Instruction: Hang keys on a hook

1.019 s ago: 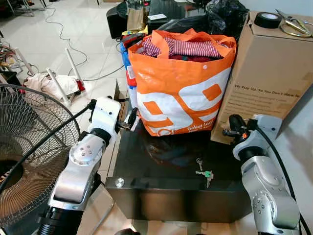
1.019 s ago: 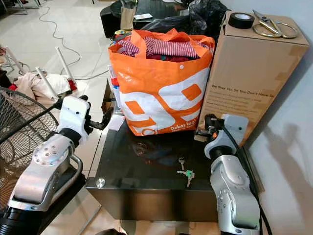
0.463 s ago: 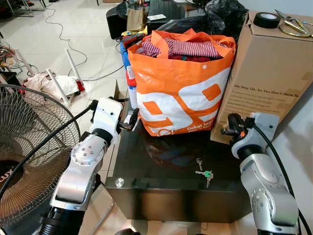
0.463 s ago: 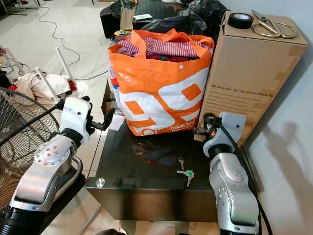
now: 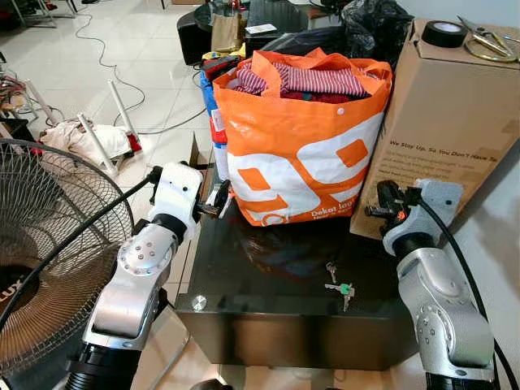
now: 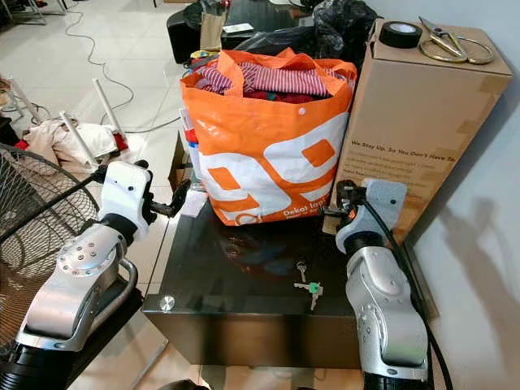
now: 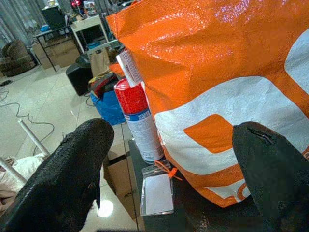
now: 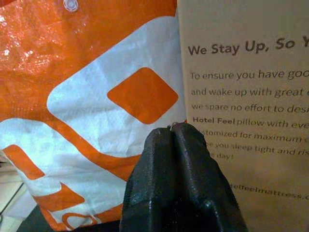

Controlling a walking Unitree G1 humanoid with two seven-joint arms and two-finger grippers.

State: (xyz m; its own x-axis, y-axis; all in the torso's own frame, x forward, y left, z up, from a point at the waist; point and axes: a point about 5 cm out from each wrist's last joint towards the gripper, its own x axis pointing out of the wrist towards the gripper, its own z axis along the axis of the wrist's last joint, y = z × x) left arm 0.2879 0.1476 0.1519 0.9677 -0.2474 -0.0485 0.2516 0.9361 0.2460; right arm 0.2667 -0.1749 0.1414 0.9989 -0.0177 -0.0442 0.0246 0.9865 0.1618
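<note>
Cardboard box reads "We Stay Up, So You..." and "Hotel Feel pillow". Right gripper pressed closed, empty, near orange bag. Left gripper spread wide, empty; keys on black table.

Both silver arms reach forward, the left claw spread wide, the right claw pressed together (empty).

Silver arms, white wrists, black cables
</note>
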